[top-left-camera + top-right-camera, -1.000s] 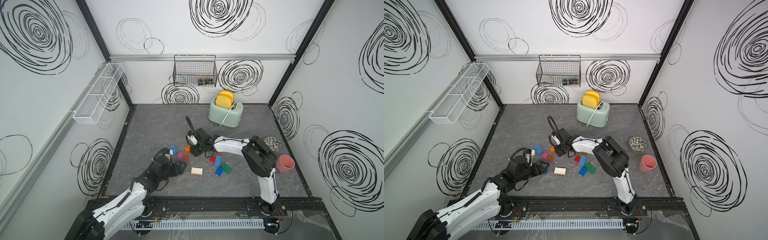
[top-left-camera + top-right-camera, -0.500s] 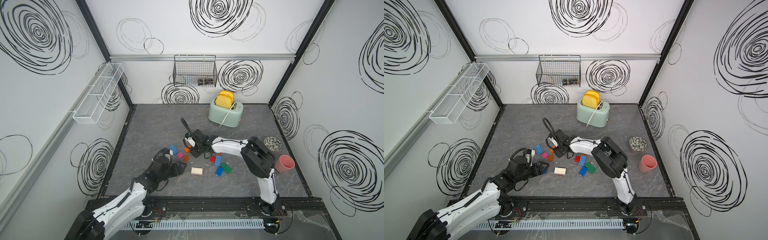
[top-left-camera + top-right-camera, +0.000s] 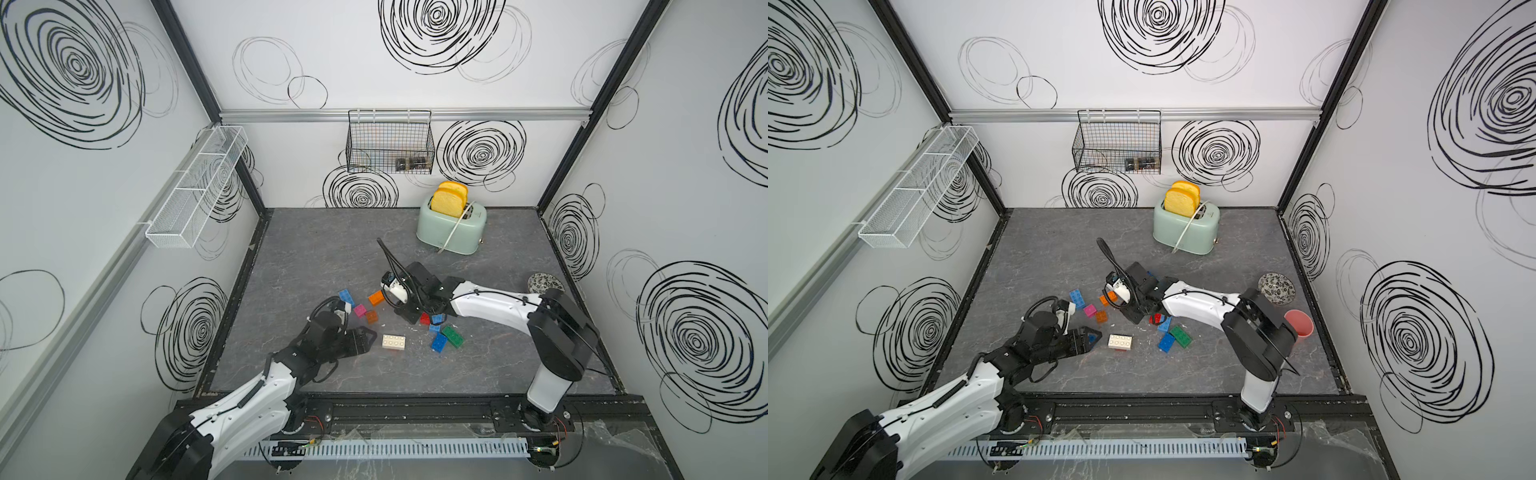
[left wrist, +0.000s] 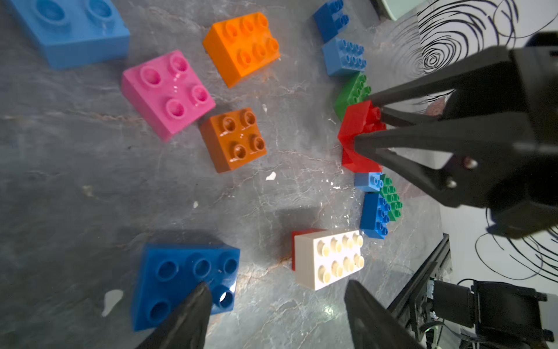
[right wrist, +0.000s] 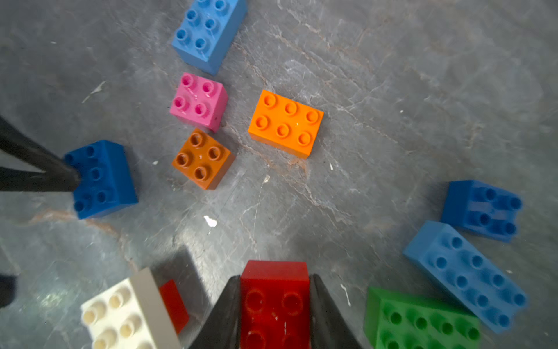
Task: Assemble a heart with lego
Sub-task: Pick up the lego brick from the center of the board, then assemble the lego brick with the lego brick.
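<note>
Right gripper (image 5: 274, 277) is clamped on a red brick (image 5: 273, 305), one finger flat on each side of it. From the left wrist cam that brick looks tipped, and I can't tell if it's off the desk (image 3: 332, 241) or not.

Left gripper (image 4: 274, 288) is open with nothing in it. One tip sits over a dark blue brick (image 4: 181, 272), the other is just beside a white brick (image 4: 329, 260). Can't tell if the tip over the blue one actually touches it.

Between the two grippers there's a pink brick (image 5: 197, 101) and a brown brick (image 5: 202, 158) just about corner to corner, an orange brick (image 5: 285, 122) near them, and a light blue brick (image 5: 208, 30) a bit past the pink one. A green brick (image 5: 419, 320) and a few more blue ones lie just beside the red brick.

The whole lot is scattered around the middle of the desk, a little toward the front edge. The toaster (image 3: 451, 232) is well apart at the back edge.
</note>
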Controlling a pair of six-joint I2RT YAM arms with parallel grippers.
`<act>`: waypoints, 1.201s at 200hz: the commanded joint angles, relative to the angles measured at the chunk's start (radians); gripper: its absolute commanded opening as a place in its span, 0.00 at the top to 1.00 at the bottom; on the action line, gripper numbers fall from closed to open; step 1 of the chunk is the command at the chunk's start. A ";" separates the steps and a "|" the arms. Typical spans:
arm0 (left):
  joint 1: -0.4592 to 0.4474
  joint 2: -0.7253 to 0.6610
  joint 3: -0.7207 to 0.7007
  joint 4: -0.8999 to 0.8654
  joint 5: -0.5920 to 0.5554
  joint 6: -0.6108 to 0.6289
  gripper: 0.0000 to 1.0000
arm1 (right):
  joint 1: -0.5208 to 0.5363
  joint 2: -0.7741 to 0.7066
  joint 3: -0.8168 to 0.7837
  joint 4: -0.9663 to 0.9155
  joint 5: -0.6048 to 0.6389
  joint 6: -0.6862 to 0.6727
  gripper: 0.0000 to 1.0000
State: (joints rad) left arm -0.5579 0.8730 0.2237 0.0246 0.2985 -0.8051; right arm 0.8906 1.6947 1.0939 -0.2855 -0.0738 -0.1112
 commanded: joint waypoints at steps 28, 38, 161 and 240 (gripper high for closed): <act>-0.082 0.120 0.053 0.103 0.021 0.026 0.29 | 0.076 -0.156 -0.130 0.011 -0.043 -0.134 0.68; -0.096 0.148 0.062 0.116 0.015 0.024 0.30 | 0.090 -0.180 -0.150 0.015 -0.043 -0.143 0.68; -0.054 0.113 0.053 -0.067 -0.258 0.054 0.29 | 0.103 -0.248 -0.197 0.023 0.004 -0.116 0.68; -0.063 0.076 0.132 -0.054 -0.131 0.069 0.29 | 0.128 -0.262 -0.207 0.019 -0.052 -0.161 0.68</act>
State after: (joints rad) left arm -0.5690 0.9436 0.3073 -0.0643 0.1112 -0.7326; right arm 0.9958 1.4654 0.9012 -0.2749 -0.0891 -0.2317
